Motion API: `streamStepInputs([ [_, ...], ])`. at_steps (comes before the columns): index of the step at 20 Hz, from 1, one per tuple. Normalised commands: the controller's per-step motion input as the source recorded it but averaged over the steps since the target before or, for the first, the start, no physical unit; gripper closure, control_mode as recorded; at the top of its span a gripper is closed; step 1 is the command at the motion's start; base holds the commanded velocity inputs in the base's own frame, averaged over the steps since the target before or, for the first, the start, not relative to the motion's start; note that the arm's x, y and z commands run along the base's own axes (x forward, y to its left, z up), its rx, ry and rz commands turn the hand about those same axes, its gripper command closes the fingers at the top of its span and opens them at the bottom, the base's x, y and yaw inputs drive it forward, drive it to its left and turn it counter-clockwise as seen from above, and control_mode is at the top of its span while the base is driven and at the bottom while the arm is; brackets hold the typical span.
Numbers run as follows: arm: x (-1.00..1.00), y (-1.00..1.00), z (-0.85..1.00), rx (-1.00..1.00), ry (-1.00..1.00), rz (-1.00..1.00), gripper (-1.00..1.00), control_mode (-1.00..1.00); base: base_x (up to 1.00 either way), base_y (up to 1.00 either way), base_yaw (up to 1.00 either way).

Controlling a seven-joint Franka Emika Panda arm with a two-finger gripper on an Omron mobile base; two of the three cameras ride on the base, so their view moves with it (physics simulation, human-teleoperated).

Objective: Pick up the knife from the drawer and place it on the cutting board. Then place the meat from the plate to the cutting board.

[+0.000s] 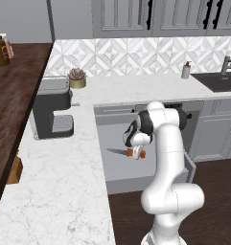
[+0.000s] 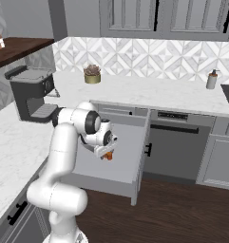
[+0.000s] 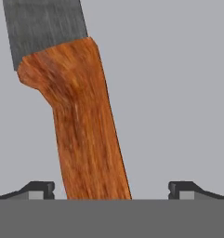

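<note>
The knife (image 3: 85, 125) lies flat on the grey bottom of the open drawer (image 1: 126, 171); it has an orange-brown handle and a short silver blade (image 1: 115, 151). My gripper (image 1: 136, 153) reaches down into the drawer (image 2: 121, 159) over the handle (image 2: 108, 155). In the hand view the gripper (image 3: 111, 188) is open. Its two dark fingertips (image 3: 39, 188) stand wide on either side of the handle and are clear of it. The cutting board, the meat and the plate are out of view.
A dark coffee machine (image 1: 52, 107) stands on the white marble counter left of the drawer. A potted plant (image 1: 77, 78) and a soap dispenser (image 1: 186, 70) sit by the tiled wall. A sink (image 1: 217, 81) is at the far right. A dishwasher front (image 2: 175, 142) adjoins the drawer.
</note>
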Motion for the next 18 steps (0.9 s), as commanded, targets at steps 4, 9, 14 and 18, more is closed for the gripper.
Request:
streamStepInputs([
  [4, -0.02, 0.15, -0.31, -0.19, 0.0, 0.0, 1.0, -1.0, 0.0, 0.0, 0.0],
  [9, -0.47, -0.02, 0.25, 0.0, -0.12, -0.01, 1.0, -1.0, 0.0, 0.0, 0.0],
  [14, -0.76, -0.32, 1.0, 0.09, -0.24, -0.12, 1.0, -1.0, 0.0, 0.0, 0.0],
  [18, -0.94, -0.64, 1.0, 0.09, -0.13, -0.18, 1.0, -1.0, 0.0, 0.0, 0.0],
])
